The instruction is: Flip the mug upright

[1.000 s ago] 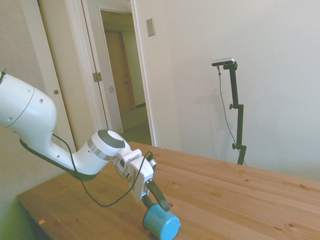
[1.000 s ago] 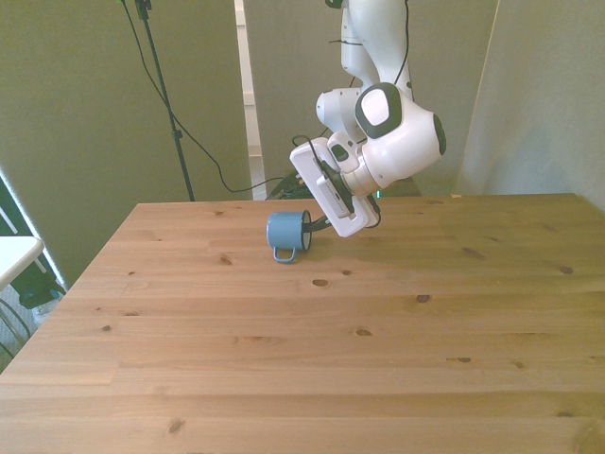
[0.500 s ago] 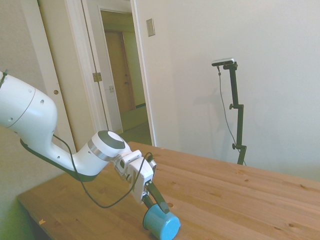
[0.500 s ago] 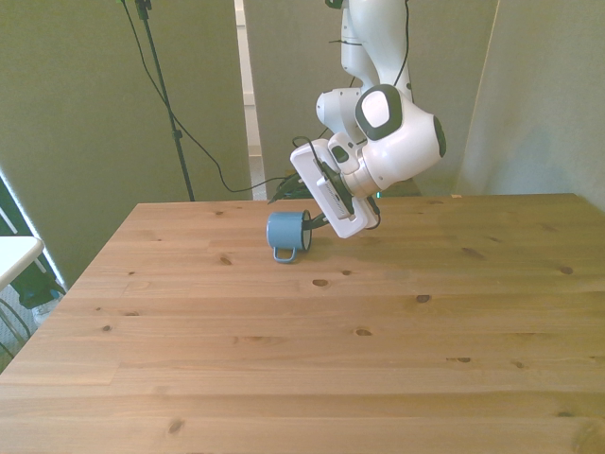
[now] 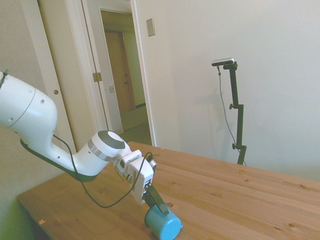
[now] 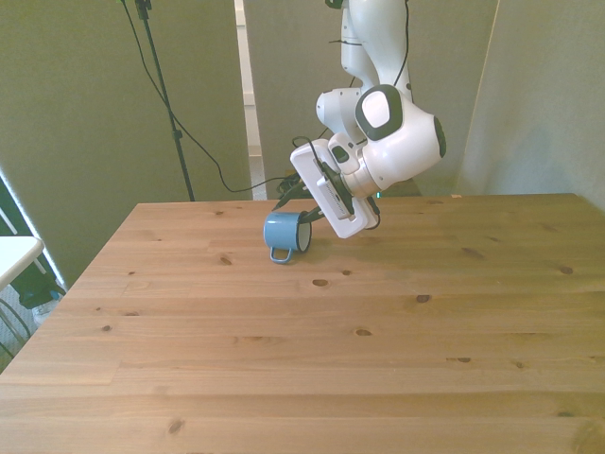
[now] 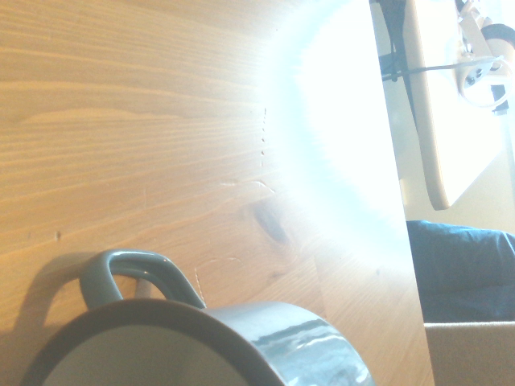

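The gripper (image 6: 304,225) is clenched on the rim of the light-blue mug (image 6: 285,233), which rests tilted on the counter (image 6: 312,350).

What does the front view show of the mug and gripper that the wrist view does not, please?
Only the front view shows the gripper at the rim of the mug, the mug lying tilted on its side with its handle pointing down toward the table, and the whole tabletop around it. Only the wrist view shows the mug's rim and handle from close by, with glare washing out part of the table beyond it. Both show the light-blue mug, its handle, and the wooden table.
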{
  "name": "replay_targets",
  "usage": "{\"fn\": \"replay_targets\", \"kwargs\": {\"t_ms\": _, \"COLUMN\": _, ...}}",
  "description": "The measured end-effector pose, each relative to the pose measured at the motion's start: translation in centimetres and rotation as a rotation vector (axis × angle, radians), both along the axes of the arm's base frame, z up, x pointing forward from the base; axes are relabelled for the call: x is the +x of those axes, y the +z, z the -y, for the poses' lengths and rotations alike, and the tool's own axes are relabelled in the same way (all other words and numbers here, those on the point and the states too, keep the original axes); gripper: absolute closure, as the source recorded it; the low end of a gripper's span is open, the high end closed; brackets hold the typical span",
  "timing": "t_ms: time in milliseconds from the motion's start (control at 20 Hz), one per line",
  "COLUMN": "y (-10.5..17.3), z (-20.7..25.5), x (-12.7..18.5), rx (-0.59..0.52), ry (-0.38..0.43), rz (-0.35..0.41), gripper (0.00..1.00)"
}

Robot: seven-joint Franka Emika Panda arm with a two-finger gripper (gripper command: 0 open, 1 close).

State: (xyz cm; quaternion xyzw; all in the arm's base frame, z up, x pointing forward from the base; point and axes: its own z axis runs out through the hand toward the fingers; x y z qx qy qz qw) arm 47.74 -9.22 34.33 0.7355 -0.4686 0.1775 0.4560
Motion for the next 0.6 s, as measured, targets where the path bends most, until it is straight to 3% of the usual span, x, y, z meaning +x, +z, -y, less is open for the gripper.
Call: {"fn": "replay_targets", "kwargs": {"t_ms": 600, "y": 0.48, "z": 0.03, "x": -0.01, "rx": -0.001, "ry": 0.003, "rz": 0.011, "gripper": 1.0}}
